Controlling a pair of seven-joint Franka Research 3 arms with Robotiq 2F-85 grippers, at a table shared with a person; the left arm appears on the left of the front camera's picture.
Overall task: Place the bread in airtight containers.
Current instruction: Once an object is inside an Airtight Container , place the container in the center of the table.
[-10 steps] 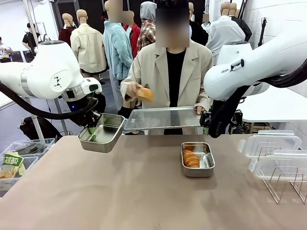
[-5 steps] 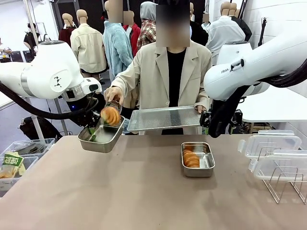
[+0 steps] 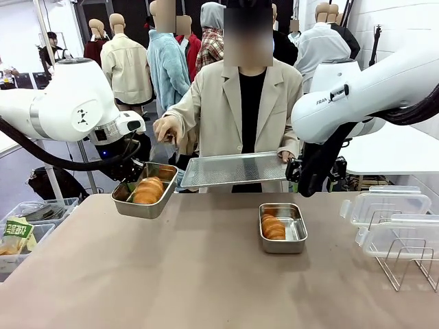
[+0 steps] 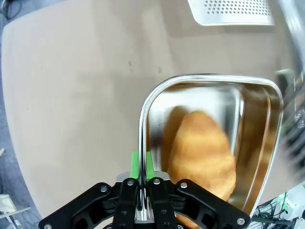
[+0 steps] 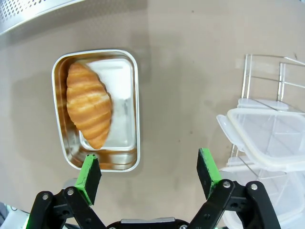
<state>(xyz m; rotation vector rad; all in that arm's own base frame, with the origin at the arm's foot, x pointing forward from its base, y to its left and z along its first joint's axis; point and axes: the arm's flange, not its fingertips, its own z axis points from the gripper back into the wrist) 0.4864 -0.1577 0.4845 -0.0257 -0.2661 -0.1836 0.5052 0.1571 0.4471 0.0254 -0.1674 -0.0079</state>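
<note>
My left gripper [image 3: 131, 189] is shut on the rim of a small steel container [image 3: 143, 208] and holds it in the air over the table's left side. A golden ridged bread roll [image 3: 149, 190] lies inside it. In the left wrist view the green pads [image 4: 136, 164] clamp the container's rim [image 4: 142, 109], with the roll [image 4: 202, 162] just beyond. A second steel container [image 3: 282, 248] rests mid-table with another roll [image 3: 273, 227] in it. My right gripper [image 5: 150, 169] hangs open above and beside that container [image 5: 136, 105] and its roll [image 5: 88, 105].
Across the table a person holds a perforated metal tray [image 3: 233, 168] in one hand, with the other hand [image 3: 164, 129] raised over the held container. Clear plastic lids [image 3: 389, 204] lie on a wire rack [image 3: 405, 264] at the right. Bins [image 3: 27, 229] stand off the left edge.
The person's hand carried a roll from above the tray down into the container my left gripper holds, and is still raised over it. Both arms have stayed still.
</note>
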